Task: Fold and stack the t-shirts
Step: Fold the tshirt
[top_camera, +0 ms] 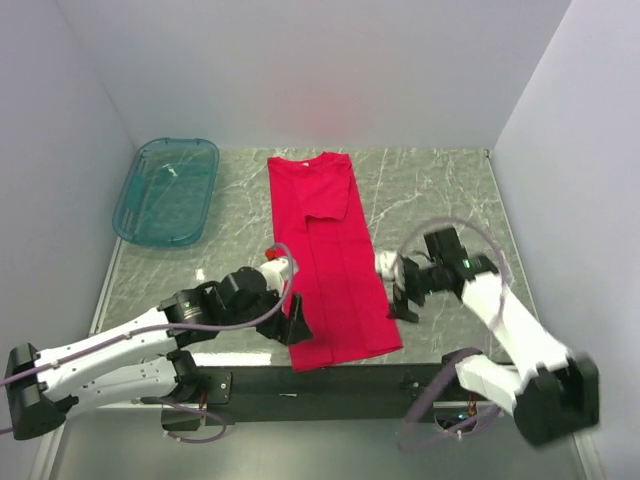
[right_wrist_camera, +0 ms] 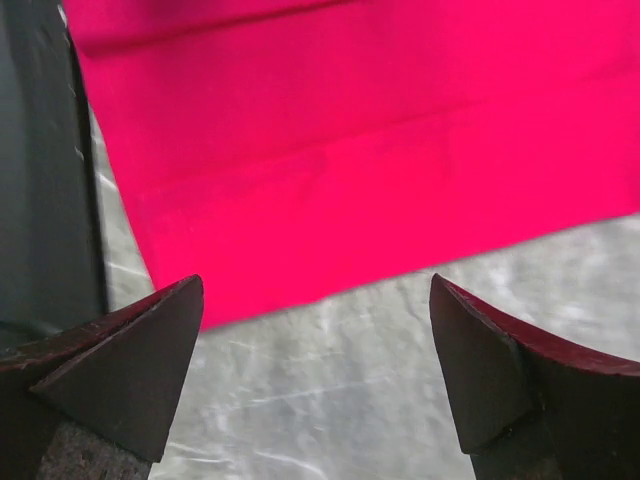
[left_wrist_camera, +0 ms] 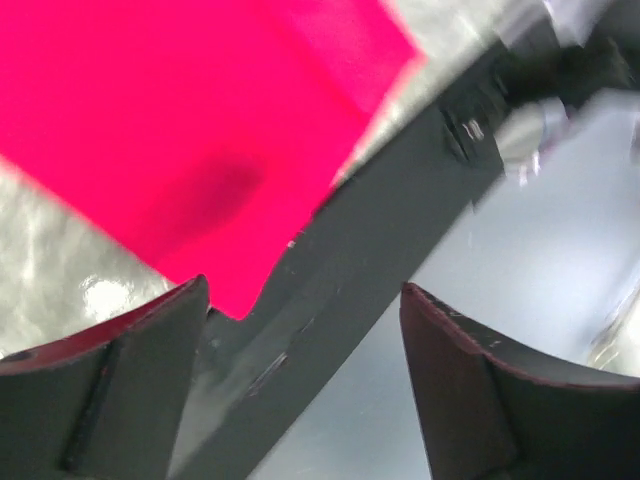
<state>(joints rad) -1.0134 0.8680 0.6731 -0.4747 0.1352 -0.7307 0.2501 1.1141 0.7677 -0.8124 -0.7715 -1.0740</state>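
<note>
Marbled grey desk (top_camera: 430, 190) carries a bright red cloth t-shirt (top_camera: 330, 260) folded lengthwise. We see left tool (left_wrist_camera: 305, 295) and right tool (right_wrist_camera: 315, 290) wide, empty.

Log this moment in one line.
t-shirt: folded lengthwise, flat on table | left tool: open, empty, by near-left corner | right tool: open, empty, by right edge

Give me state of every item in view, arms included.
red t-shirt: folded into long strip, flat on table, not held.
teal tub: upright, far left, apart from shirt.
left gripper: fingers open, holding nothing, at shirt's near left corner.
right gripper: fingers open, holding nothing, beside shirt's right edge.
</note>
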